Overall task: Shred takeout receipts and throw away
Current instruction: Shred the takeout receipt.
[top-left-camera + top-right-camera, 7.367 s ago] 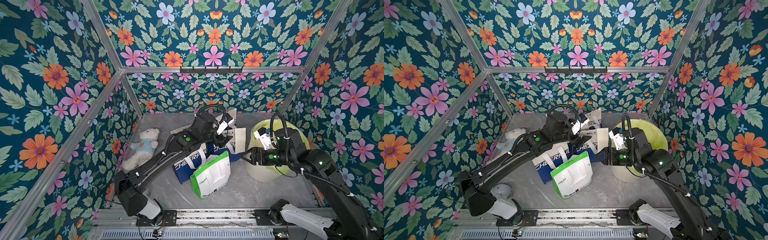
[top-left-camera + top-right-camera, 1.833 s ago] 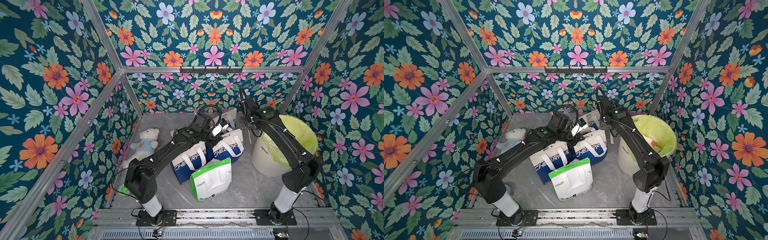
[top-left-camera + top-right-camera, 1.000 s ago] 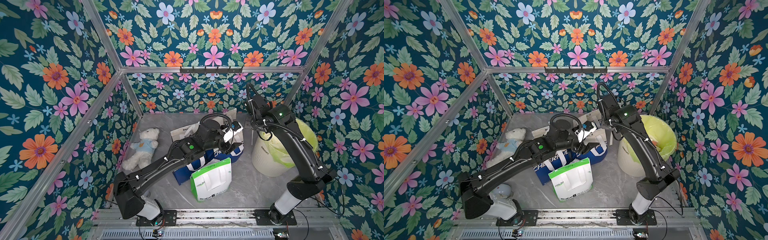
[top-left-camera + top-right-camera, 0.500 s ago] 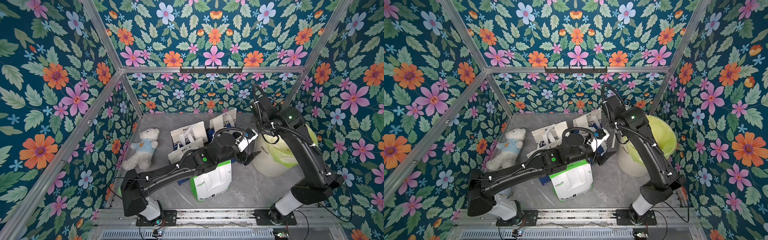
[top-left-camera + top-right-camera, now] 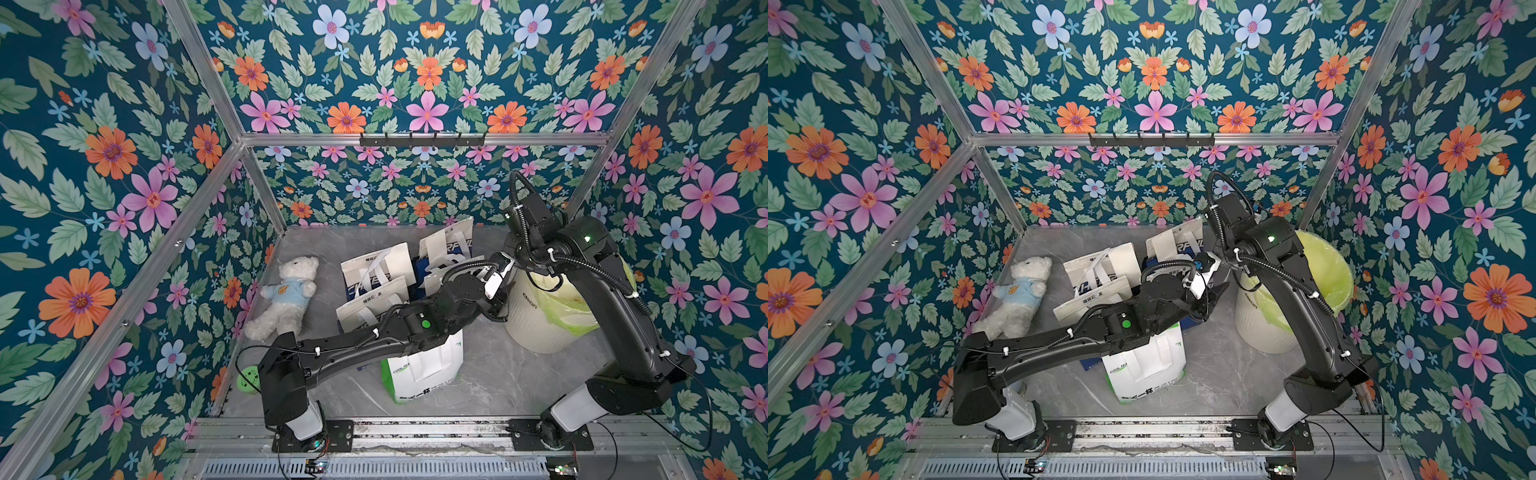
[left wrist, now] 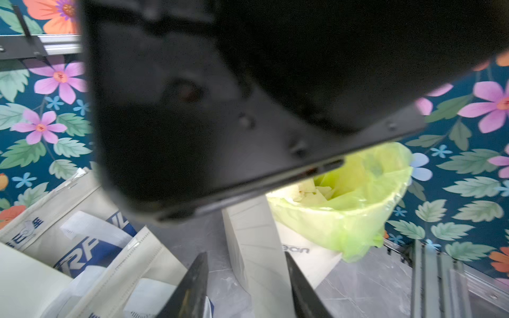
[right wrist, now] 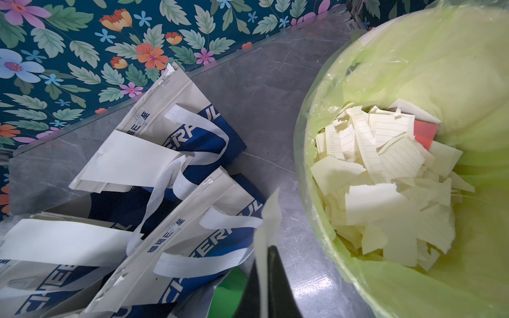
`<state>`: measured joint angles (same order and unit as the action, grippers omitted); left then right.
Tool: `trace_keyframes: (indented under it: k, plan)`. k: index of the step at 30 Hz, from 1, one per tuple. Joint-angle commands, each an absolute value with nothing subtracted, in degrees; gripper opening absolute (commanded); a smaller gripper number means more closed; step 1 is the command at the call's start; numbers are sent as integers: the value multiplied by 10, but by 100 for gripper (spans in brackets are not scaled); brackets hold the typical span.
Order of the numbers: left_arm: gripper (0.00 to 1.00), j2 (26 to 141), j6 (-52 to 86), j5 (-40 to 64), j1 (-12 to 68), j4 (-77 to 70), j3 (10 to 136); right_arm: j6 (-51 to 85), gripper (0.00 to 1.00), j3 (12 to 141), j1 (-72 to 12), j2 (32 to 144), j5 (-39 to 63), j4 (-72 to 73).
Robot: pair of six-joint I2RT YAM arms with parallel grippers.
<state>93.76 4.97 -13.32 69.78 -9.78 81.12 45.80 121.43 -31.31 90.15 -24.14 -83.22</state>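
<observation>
Whole receipt and second receipt: plain white rectangles, each flat on the face of a white-and-blue bag. Torn strip: narrow, white, upright, pinched edge-on in the fingers of the right gripper. Torn pieces: cream, some lined, heaped inside the green-lined bin.

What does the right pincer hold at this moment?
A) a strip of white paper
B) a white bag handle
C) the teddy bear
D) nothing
A: in the right wrist view, the right pincer is shut on a receipt strip, beside the trash bin.
</observation>
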Motion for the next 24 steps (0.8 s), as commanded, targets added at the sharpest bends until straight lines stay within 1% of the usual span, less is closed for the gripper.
trace_keyframes:
  k: [1,2,4,5,6,7,9,10,13,16,18,21,24]
  plan:
    - [9,940,74,-175,698,-121,818,457,0,1214,-314,899,-218,-830]
    - [0,941,78,-177,698,-119,820,455,0,1213,-314,898,-213,-829]
    - [0,944,80,-173,698,-119,822,450,0,1209,-314,896,-198,-822]
    - [0,944,80,-169,697,-118,824,444,3,1205,-314,894,-186,-816]
    - [0,944,79,-162,697,-118,823,437,27,1200,-314,890,-171,-806]
    - [0,943,78,-162,697,-118,821,430,47,1193,-314,885,-159,-796]
    - [0,931,77,-153,696,-124,807,414,79,1170,-314,861,-146,-769]
    - [0,924,77,-150,695,-128,797,408,99,1159,-312,848,-151,-760]
    - [0,893,80,-128,689,-139,759,367,99,1124,-289,793,-135,-719]
    - [0,860,96,-91,677,-158,716,315,99,1058,-231,720,-40,-633]
    - [0,839,108,-64,670,-174,689,278,99,997,-183,664,52,-556]
    - [0,813,128,-21,660,-214,651,232,97,900,-116,595,228,-441]
    - [0,791,154,44,649,-279,611,226,97,800,-88,541,372,-335]
